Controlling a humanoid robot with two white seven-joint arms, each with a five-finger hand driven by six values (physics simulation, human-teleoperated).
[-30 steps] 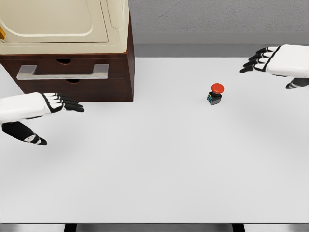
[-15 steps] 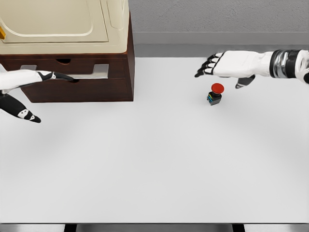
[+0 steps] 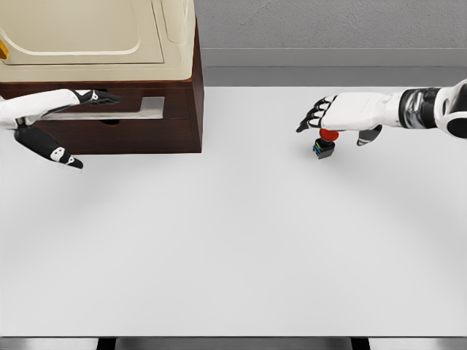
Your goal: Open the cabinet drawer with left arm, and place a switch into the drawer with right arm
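One switch (image 3: 324, 145), red-capped, sits toward the table's (image 3: 241, 248) far right edge, directly under right hand (image 3: 343, 113); fingers spread, holding nothing. One cabinet (image 3: 124, 120) at far left corner, w/ left hand (image 3: 45, 106) on drawer handle (image 3: 135, 109); grip can't tell.

Under the right hand (image 3: 343, 117), white with black fingers, the switch (image 3: 325, 144) shows a red cap on a black base with blue-green marks. By the matching left hand (image 3: 44, 109), the cabinet (image 3: 164, 135) is dark brown, its handle (image 3: 142, 109) silver-grey. The tabletop (image 3: 241, 248) is plain white.
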